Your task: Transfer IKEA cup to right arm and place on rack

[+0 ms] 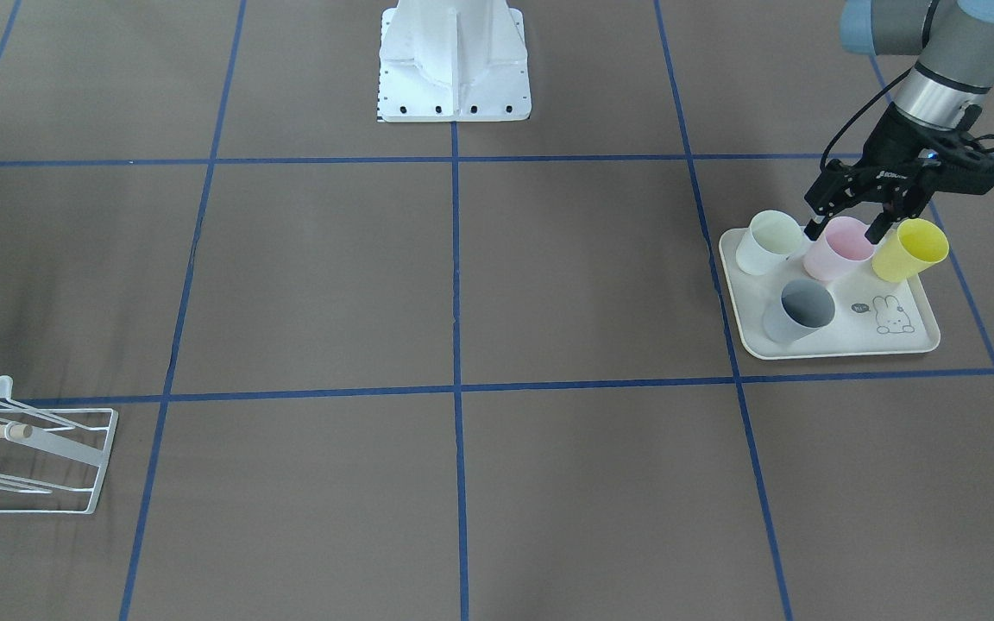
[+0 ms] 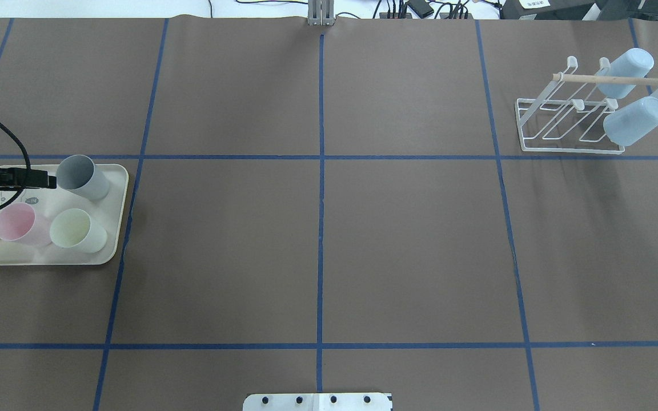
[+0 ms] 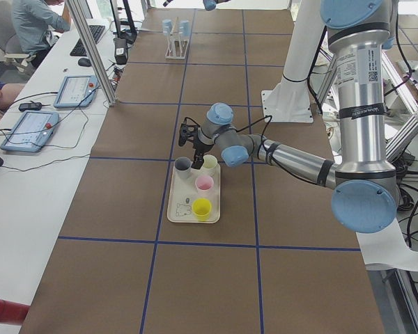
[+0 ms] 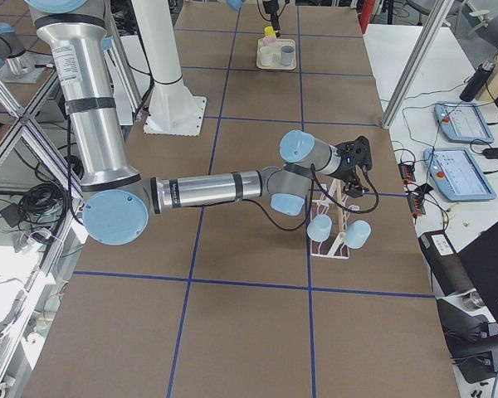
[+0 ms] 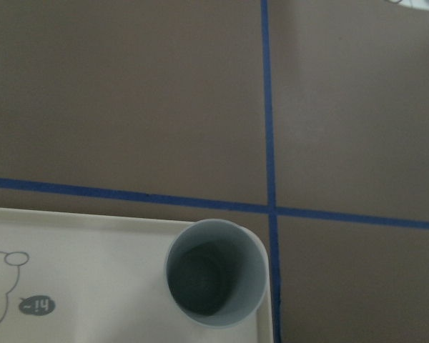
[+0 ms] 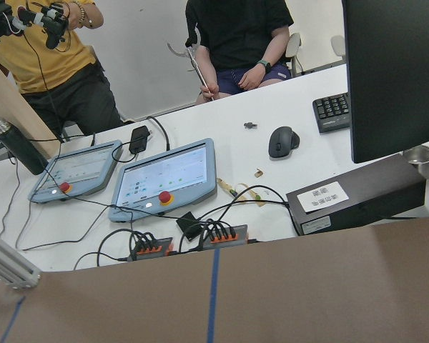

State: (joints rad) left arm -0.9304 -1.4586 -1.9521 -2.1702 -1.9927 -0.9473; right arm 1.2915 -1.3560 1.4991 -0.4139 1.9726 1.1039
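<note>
Left end effector (image 1: 847,229) open, apparently over the pink cup (image 1: 839,252); hand-over and rack (image 2: 583,77) placement remain; right end effector (image 4: 357,162) state open.

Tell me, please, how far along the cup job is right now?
Done: the far blue cup and near blue cup sit on the rack. In hand: the left gripper, open and empty, hovers above the tray. Left: the grey cup, pink cup, yellow cup and pale cup stand on it, each needing pickup, handover and racking.

Four cups (image 1: 842,248) upright on tray (image 1: 842,348)
</note>
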